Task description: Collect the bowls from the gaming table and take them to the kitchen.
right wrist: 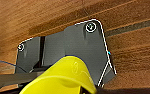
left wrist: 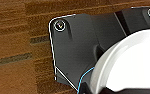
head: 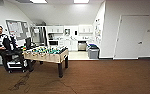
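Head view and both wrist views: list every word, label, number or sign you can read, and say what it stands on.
No text can be read here.
Notice board on the left wall: papers pinned to it, too blurred to read.
Small plate beside the white door: too small to read.
Papers on the wall by the kitchen: blurred.
White bowl and yellow bowl: no markings seen.

Foosball table point(head: 48, 54) with a green field and dark legs stands on brown carpet point(head: 103, 77), left of centre; a person point(head: 2, 42) in a black top stands just behind its left end beside a dark cart point(head: 14, 61). Noticeboard point(head: 17, 29) hangs on the left wall, and a white door point(head: 131, 37) is shut on the right wall. Grey bin point(head: 93, 52) with a blue top sits near the wall corner, well apart from the foosball table.
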Robot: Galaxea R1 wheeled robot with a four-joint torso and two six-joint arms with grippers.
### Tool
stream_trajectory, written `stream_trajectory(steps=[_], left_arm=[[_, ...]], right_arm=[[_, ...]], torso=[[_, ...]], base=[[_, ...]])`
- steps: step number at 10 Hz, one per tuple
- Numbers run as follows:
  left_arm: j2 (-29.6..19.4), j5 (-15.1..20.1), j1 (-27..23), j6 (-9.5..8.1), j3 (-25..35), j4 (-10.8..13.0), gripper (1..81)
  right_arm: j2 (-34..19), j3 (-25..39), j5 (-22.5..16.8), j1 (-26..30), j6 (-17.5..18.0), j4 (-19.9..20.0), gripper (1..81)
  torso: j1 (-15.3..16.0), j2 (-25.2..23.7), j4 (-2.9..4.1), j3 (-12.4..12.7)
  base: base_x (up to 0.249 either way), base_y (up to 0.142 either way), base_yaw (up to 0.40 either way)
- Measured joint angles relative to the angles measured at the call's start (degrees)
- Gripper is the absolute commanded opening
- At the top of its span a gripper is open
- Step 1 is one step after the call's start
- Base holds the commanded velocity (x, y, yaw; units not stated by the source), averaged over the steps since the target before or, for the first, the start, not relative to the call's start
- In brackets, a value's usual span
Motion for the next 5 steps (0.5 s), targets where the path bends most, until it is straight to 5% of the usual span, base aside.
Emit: stream_trajectory(steps=[5], left_arm=[[0.0,-0.1,-0.2,0.00,0.0,0.0,1.0]], right_arm=[[0.7,-0.3,-0.1,-0.1,-0.2,0.0,1.0]], torso=[[0.0,0.0,0.00,0.0]], base=[[0.000,0.000,0.000]])
